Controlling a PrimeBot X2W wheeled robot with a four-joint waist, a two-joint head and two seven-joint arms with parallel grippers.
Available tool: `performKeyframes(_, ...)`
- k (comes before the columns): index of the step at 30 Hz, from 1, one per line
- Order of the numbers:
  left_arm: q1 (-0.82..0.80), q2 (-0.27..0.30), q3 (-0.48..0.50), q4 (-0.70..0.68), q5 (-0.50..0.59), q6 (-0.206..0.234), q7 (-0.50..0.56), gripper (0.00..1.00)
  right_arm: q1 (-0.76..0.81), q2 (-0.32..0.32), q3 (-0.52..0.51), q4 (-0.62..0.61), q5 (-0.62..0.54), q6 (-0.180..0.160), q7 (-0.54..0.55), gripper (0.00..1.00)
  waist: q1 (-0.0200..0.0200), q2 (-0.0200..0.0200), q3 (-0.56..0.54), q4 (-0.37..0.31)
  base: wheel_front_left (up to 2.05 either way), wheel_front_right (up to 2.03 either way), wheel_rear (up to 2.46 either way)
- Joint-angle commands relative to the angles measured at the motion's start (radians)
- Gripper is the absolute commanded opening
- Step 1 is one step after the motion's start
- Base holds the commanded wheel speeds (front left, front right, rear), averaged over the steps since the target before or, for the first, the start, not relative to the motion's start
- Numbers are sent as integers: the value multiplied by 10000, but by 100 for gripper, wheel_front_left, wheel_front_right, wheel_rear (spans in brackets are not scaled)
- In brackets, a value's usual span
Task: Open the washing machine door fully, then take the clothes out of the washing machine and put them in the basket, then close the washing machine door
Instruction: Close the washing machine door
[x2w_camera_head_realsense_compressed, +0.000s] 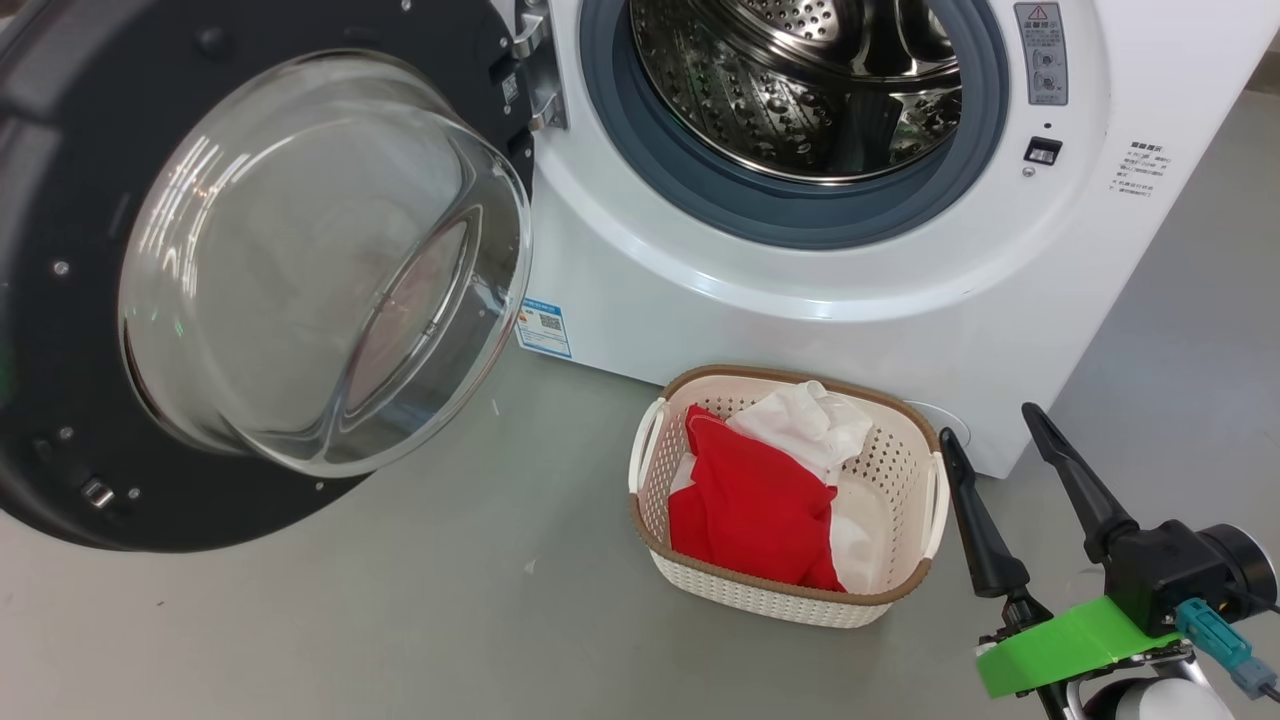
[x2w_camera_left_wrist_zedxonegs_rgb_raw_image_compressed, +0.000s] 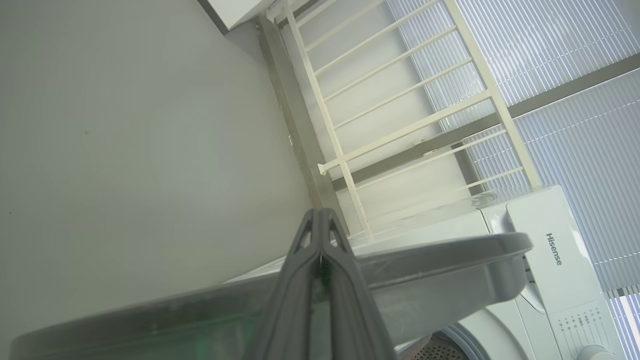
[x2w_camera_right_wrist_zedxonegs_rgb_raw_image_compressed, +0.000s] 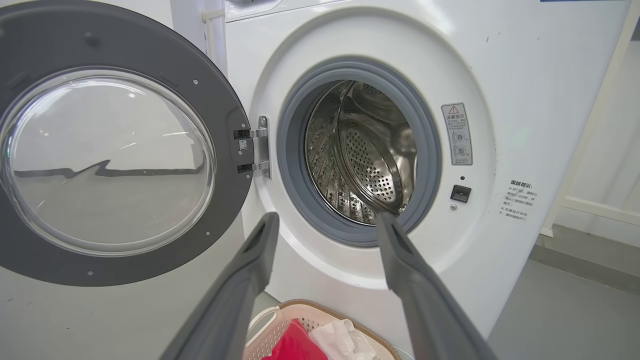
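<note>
The washing machine stands with its drum showing bare steel. The washing machine door is swung wide to the left, its glass bowl facing me. On the floor in front sits the basket, holding the clothes: red pieces and a white piece. My right gripper hovers open and empty just right of the basket. In the right wrist view it points at the drum, above the basket. My left gripper is shut and empty, lying across the door's rim.
Grey floor spreads in front of and to the right of the machine. Behind the machine, the left wrist view shows a white railed frame and window blinds. A white frame post stands right of the machine.
</note>
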Motion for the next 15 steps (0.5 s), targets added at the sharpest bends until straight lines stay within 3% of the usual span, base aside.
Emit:
performKeyframes(1, -219, 659, -11, -169, -33, -166, 126, 0, -14, -71, 234, -304, -25, 48, -25, 100, 0, -1, 12, -19, 0, 0, 0)
performKeyframes(15, -134, 672, -557, 164, 50, -591, 879, 0, -1, -41, 255, -297, -2, 48, -104, 100, 0, -1, 106, 35, 0, 0, 0)
